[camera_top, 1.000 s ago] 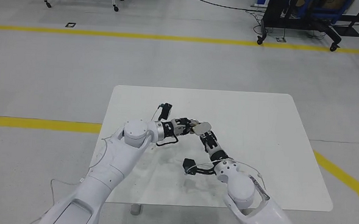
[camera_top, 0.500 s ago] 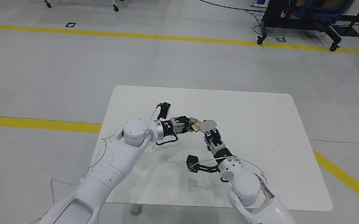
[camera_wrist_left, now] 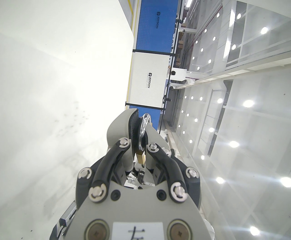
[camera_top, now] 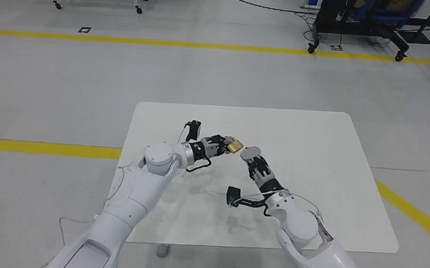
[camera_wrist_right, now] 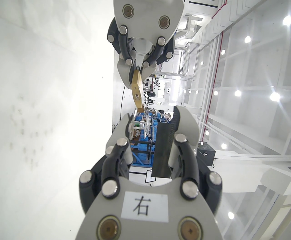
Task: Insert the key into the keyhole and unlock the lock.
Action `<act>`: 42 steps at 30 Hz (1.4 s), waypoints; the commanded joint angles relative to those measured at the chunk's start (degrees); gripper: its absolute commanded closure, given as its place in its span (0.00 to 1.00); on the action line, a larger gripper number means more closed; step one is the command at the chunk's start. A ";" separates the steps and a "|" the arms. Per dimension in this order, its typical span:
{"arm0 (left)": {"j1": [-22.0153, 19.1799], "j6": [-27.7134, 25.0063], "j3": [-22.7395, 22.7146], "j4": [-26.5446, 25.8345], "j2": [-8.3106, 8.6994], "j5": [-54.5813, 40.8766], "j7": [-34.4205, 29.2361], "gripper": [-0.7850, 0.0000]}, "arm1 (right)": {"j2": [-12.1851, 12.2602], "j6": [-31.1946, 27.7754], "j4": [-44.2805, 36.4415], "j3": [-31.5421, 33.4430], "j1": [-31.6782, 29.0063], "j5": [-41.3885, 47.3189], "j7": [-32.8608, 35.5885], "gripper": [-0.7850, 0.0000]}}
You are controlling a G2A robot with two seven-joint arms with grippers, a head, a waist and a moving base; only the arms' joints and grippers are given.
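A brass padlock [camera_top: 234, 145] hangs above the middle of the white table [camera_top: 331, 140]. My left gripper [camera_top: 225, 144] is shut on its silver shackle [camera_wrist_left: 142, 127]. The right wrist view shows the padlock [camera_wrist_right: 137, 91] end-on, keyhole [camera_wrist_right: 136, 96] facing the camera and nothing in it, gripped by the left gripper [camera_wrist_right: 136, 68]. My right gripper [camera_wrist_right: 153, 113] stands open just short of the padlock. A small silver key-like piece [camera_wrist_right: 130, 127] lies against the inner face of one finger. From above, the right gripper [camera_top: 250, 152] sits just right of the lock.
A black cable loop [camera_top: 198, 170] hangs under the left wrist. A black camera block [camera_top: 233, 196] juts from the right forearm. Bare tabletop [camera_top: 306, 212] lies to the right and toward the front edge.
My right gripper has drawn back from the padlock, leaving a small gap. The left gripper has shifted the padlock slightly toward the far side.
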 commanded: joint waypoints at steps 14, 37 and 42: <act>0.17 -0.43 -0.58 -0.27 0.02 -1.24 -1.21 1.00 | -0.09 3.99 1.29 -1.14 0.65 -4.68 -1.71 1.00; 0.02 -0.30 -0.88 0.02 0.06 -2.28 -2.67 1.00 | -0.33 9.07 6.67 -1.22 2.21 -6.11 -4.58 1.00; 0.03 -0.32 -0.69 0.04 0.03 -1.93 -2.49 1.00 | -0.51 7.94 6.71 -1.62 2.67 -6.29 -4.11 1.00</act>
